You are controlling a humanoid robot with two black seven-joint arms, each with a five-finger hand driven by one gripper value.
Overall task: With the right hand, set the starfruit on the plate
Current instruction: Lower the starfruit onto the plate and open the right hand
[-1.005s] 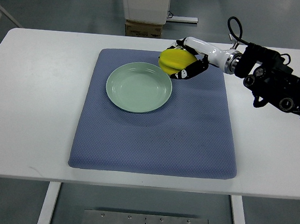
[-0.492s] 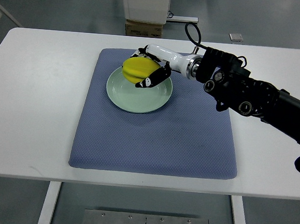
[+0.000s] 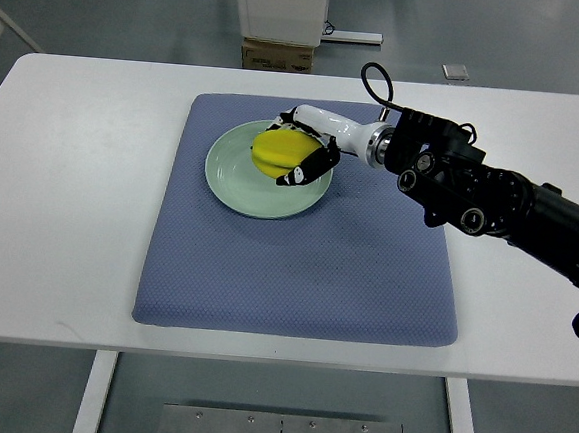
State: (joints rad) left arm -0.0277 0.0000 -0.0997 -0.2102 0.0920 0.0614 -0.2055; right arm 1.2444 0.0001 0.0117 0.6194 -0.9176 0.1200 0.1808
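Starfruit (image 3: 279, 153) is sitting wrapped in your right hand (image 3: 299, 155), fingers curling around it, hovering over the green plate (image 3: 234, 184) interior, so release is needing only a downward drop.

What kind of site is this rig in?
Probably a lab or workshop test bay: a plain white table with a blue mat on a grey hard floor, and a cardboard box beside equipment behind it.
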